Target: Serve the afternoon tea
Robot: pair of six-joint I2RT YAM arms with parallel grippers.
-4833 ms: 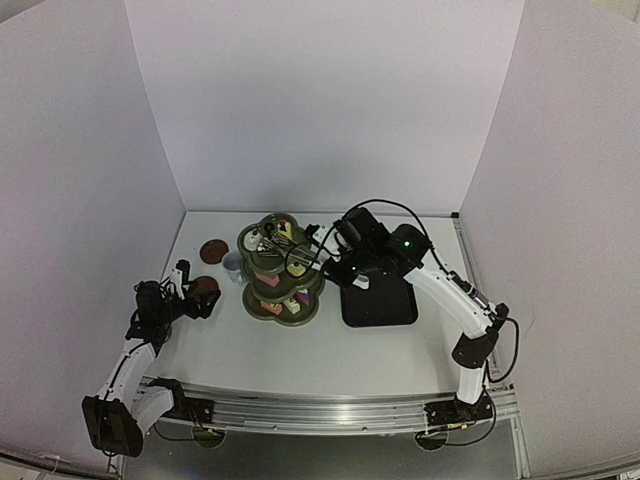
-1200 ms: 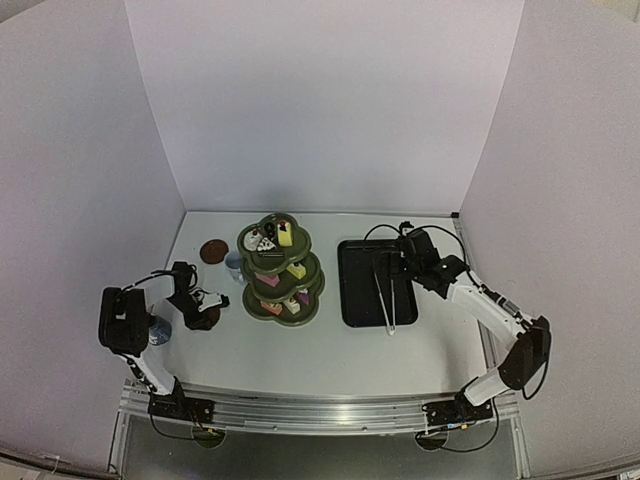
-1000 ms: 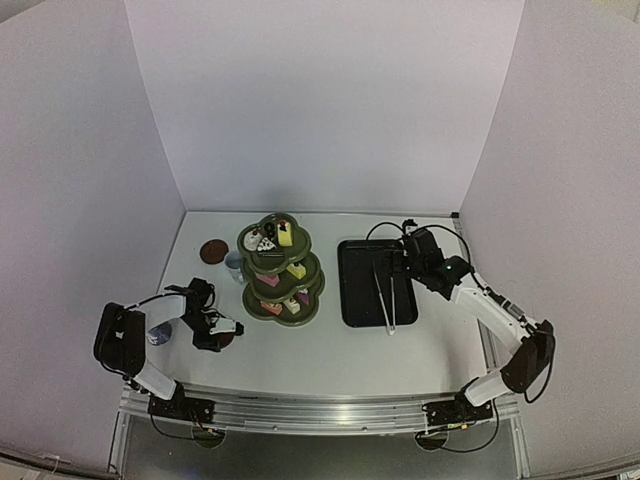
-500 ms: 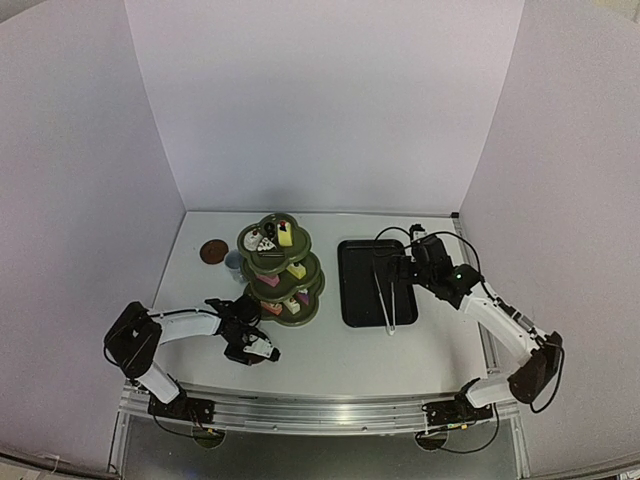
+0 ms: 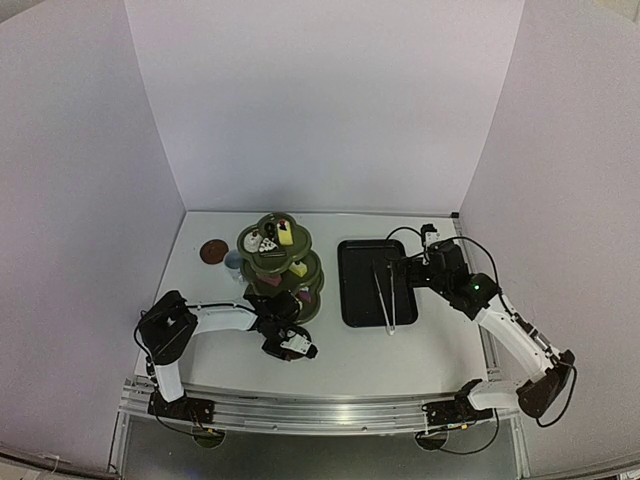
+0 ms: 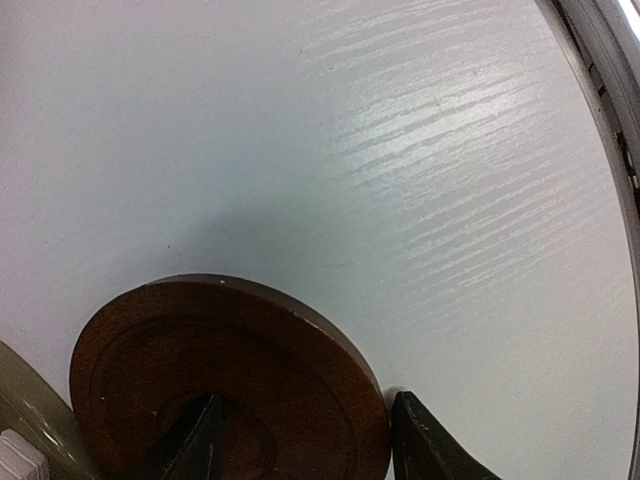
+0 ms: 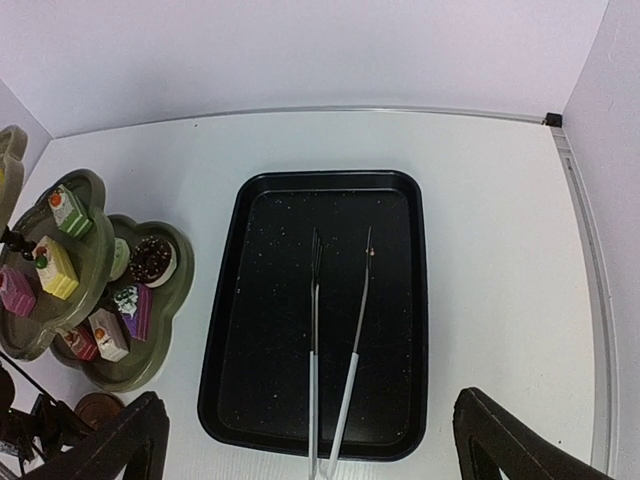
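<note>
My left gripper (image 5: 288,343) is low over the table just in front of the olive-green three-tier stand (image 5: 281,268), shut on a round brown coaster (image 6: 225,375). One finger lies across the coaster's top and the other presses its rim. A second coaster (image 5: 212,251) lies behind and left of the stand, with a pale cup (image 5: 233,263) beside it. The tiers carry small cakes: a pink one (image 7: 14,290), a yellow one (image 7: 55,266) and a chocolate one (image 7: 150,260). My right gripper (image 7: 310,400) hangs open and empty above the black tray.
The black rectangular tray (image 5: 358,300) lies right of the stand with the metal tongs (image 7: 335,370) on it. White walls close in the back and both sides. The table's front rail (image 6: 600,70) runs close past the held coaster.
My left gripper has swept the coaster from the table's left side rightward to the front of the stand. The right arm has drawn back to the right, away from the stand.
</note>
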